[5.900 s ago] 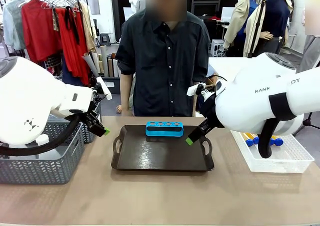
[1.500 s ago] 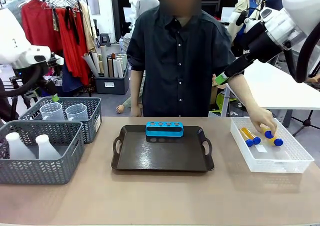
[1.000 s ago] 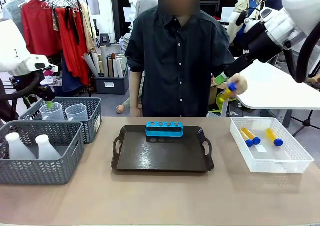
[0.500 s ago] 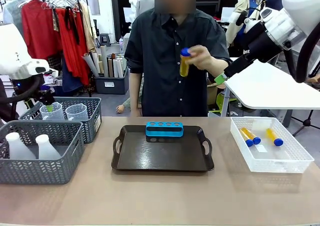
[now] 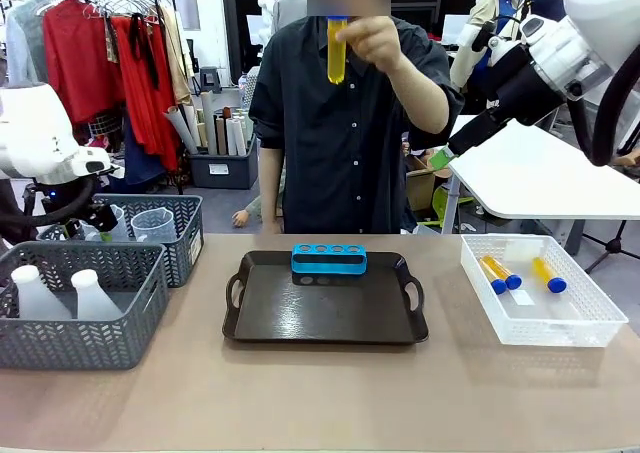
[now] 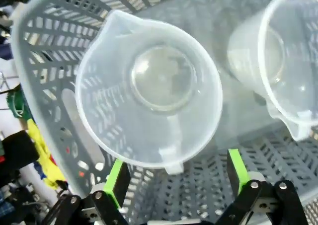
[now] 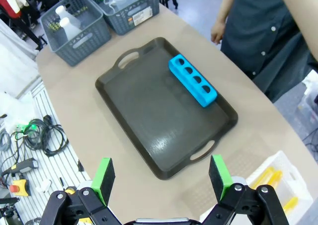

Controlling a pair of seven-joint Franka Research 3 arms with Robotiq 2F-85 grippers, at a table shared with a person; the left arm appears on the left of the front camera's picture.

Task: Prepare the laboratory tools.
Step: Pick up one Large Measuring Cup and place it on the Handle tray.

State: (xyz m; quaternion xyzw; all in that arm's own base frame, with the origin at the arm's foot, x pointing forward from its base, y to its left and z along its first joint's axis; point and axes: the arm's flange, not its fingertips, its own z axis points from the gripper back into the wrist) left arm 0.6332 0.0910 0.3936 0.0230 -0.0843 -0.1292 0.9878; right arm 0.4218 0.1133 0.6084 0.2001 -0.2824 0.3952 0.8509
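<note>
Left gripper [image 6: 176,166] wide open, over beaker [image 6: 149,91]

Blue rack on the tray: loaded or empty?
Empty. All four holes of the blue rack show open, nothing standing in them; one tube is up in the person's hand.

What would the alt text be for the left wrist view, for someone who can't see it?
The open left end effector points down at a clear measuring beaker standing in a grey mesh basket. A second beaker stands beside it, cut off by the picture's right edge.
</note>
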